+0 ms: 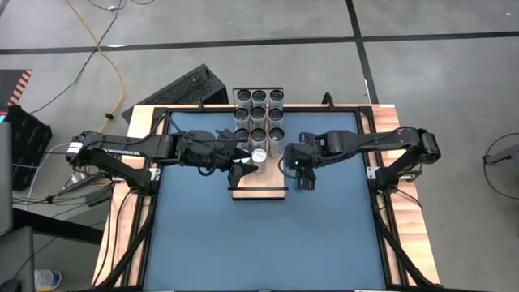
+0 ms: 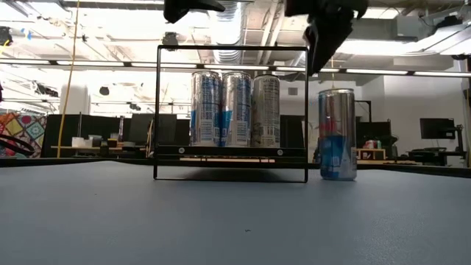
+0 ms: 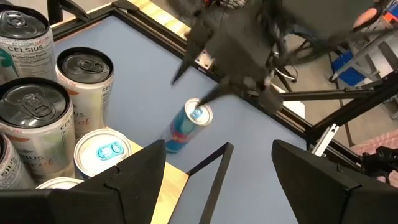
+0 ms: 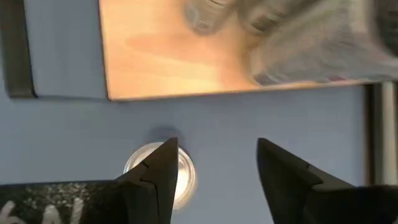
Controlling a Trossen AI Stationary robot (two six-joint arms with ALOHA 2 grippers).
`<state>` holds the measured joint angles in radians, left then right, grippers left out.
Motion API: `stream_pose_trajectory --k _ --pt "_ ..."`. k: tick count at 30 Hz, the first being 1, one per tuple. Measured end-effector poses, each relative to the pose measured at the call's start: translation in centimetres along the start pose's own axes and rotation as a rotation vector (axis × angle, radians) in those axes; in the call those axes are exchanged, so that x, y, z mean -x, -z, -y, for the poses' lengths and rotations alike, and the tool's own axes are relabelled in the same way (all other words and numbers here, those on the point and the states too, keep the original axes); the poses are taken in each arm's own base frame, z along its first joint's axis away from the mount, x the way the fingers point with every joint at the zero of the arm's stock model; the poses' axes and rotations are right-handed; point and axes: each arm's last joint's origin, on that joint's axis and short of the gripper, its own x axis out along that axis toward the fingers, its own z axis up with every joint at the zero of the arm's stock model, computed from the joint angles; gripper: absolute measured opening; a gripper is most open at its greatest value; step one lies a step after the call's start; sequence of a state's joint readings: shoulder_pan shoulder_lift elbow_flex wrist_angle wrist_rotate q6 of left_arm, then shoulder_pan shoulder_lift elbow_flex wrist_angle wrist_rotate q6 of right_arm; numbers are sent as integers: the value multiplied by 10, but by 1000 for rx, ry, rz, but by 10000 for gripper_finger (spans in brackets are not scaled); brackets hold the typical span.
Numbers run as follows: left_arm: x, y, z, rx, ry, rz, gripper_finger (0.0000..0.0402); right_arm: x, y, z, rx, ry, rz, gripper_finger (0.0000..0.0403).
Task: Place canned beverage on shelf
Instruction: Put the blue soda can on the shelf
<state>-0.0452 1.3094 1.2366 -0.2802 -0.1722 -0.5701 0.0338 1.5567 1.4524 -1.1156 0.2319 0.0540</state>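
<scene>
Blue-silver can upright (on table) – just beside shelf.

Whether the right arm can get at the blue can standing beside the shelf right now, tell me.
Probably yes. The right gripper hangs open just above the blue can, with nothing between them. The can stands alone on the table, apart from the shelf, though slightly off the gripper's centre line.

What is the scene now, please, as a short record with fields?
shelf: wood board on the blue table, cans in rows at its far end
loose can: upright on the table, beside the shelf
right gripper: above the loose can, open, not gripping
left gripper: open, over the shelf, empty
</scene>
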Motion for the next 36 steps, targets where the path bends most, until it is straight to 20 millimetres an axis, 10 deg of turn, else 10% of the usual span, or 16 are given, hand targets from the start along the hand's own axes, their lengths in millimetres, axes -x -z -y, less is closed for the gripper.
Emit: stream_pose_trajectory --k 18,36 --pt "-8 5 0 -94 9 -34 279 38 11 -15 101 -200 -115 280" --pt "-128 -28 44 -600 -60 -294 279 147 91 -20 -323 -171 31 280"
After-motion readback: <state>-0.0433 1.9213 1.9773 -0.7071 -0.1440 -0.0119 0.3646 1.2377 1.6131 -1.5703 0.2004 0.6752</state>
